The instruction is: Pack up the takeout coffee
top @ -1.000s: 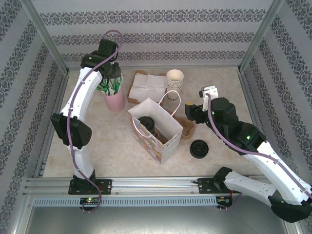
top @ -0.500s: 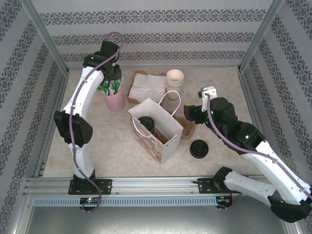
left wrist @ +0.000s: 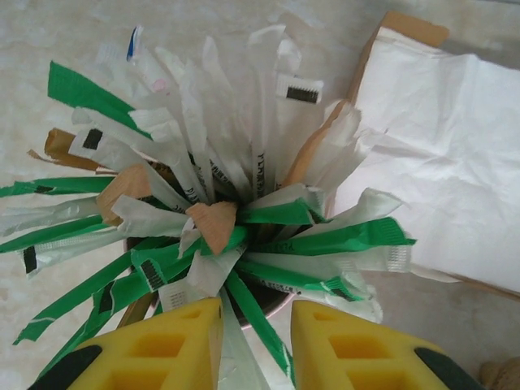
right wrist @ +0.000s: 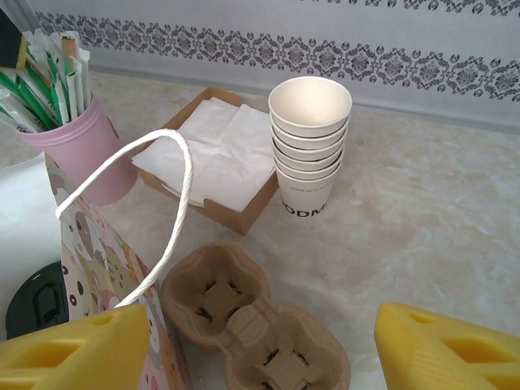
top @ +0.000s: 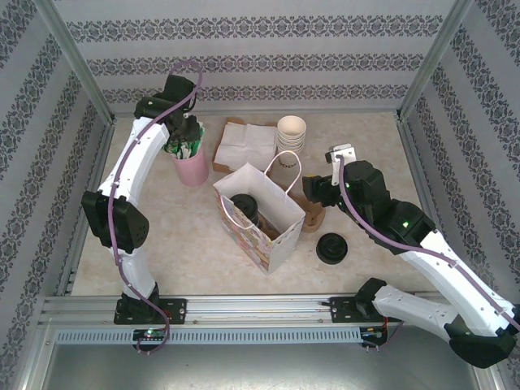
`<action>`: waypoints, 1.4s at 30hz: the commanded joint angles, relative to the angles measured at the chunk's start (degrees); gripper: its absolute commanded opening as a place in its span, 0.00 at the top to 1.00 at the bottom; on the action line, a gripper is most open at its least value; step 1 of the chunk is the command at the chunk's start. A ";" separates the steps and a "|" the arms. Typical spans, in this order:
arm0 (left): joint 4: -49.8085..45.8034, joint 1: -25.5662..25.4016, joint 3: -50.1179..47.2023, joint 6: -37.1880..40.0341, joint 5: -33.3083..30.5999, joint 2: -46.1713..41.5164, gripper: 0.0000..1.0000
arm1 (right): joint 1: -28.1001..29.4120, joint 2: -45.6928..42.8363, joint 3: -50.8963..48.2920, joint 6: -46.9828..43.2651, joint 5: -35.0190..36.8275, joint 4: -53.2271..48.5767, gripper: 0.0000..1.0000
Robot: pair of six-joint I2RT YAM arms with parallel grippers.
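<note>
Lab robot cell dressed as a café counter: aluminium frame posts (top: 77, 61), patterned wallpaper panels (top: 260, 28), marble-look worktop (top: 366, 134), arms bolted to a rail (top: 244, 307). Props: stacked paper cups (top: 292, 132), napkin tray (top: 244, 145), pink holder of wrapped straws (top: 192, 166), pulp cup carrier (right wrist: 252, 325).

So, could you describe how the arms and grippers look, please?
The left arm and right arm have white links, black joints and a purple cable each; small green lights glow on the right one. The left gripper and right gripper have blocky yellow fingers with recessed pockets.
</note>
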 commanded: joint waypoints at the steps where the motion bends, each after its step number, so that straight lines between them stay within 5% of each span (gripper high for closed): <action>1: 0.14 0.33 -0.64 -0.10 -2.31 -1.08 0.70 | -0.61 0.41 0.15 0.99 -0.53 0.40 0.26; 27: 1.08 1.92 7.87 2.34 -6.40 4.77 0.68 | -0.59 0.44 -0.33 1.26 -1.21 0.22 0.25; 42: 0.89 2.18 11.20 3.61 -6.71 7.41 0.76 | -0.59 0.66 -0.23 1.61 -1.83 0.15 0.25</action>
